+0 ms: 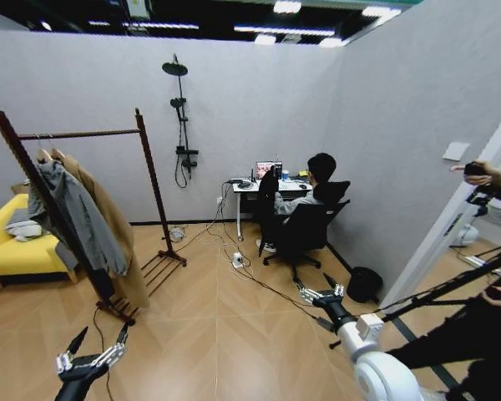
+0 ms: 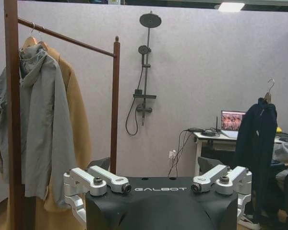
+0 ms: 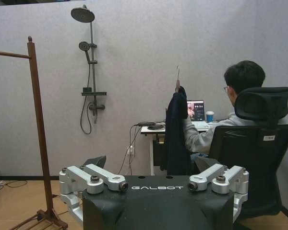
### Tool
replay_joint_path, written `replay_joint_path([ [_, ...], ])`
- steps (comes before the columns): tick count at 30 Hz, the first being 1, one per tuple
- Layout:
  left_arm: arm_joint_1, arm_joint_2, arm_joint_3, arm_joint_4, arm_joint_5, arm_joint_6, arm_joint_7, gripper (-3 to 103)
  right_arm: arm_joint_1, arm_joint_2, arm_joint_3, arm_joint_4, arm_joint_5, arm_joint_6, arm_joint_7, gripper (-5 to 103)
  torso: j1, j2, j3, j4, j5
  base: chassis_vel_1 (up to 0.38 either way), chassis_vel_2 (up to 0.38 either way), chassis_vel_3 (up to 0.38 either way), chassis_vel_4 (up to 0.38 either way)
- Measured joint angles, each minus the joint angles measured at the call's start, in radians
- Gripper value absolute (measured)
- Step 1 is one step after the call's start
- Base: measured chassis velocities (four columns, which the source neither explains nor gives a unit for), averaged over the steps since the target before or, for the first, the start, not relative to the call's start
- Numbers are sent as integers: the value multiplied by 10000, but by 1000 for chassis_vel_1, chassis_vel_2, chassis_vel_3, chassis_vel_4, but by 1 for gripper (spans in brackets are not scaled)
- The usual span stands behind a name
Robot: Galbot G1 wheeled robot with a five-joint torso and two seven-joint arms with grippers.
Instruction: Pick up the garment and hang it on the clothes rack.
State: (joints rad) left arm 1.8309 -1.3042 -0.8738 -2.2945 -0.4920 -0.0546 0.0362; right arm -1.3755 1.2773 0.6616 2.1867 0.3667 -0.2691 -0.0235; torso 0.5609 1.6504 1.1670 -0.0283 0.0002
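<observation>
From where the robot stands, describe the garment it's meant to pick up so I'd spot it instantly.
Find the white desk with the laptop against the back wall, beyond the clothes rack. The garment hangs on a hanger by the desk, beside the seated person. It is dark, unlike the grey hooded jacket and tan coat hanging on the rack.

This is looking like a mock-up room inside a larger hall: plain grey partition walls (image 1: 259, 125) are standing open beneath strip ceiling lights (image 1: 280, 32), and a black wall-mounted shower fitting (image 1: 180, 117) is hanging with no bathroom around it. A white desk with an open laptop (image 1: 267, 170), trailing floor cables (image 1: 250, 276), a yellow sofa (image 1: 4, 246) and a dark reddish-brown wooden clothes rack (image 1: 150, 180) are sharing the herringbone wood floor (image 1: 217, 334).
</observation>
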Motion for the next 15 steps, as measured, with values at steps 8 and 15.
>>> replay_joint_path([
  [8, -1, 0, 0, 0, 0, 0, 1, 100, -132, 52, -5, 76, -82, 98, -125, 100, 0, 1, -1, -1, -5, -279, 275, 289, -270],
  [15, 0, 0, 0, 0, 0, 0, 0, 100, -242, 93, -2, 140, -146, 142, -169, 100, 2, 0, 0, 2, 3, -340, 350, 345, -359],
])
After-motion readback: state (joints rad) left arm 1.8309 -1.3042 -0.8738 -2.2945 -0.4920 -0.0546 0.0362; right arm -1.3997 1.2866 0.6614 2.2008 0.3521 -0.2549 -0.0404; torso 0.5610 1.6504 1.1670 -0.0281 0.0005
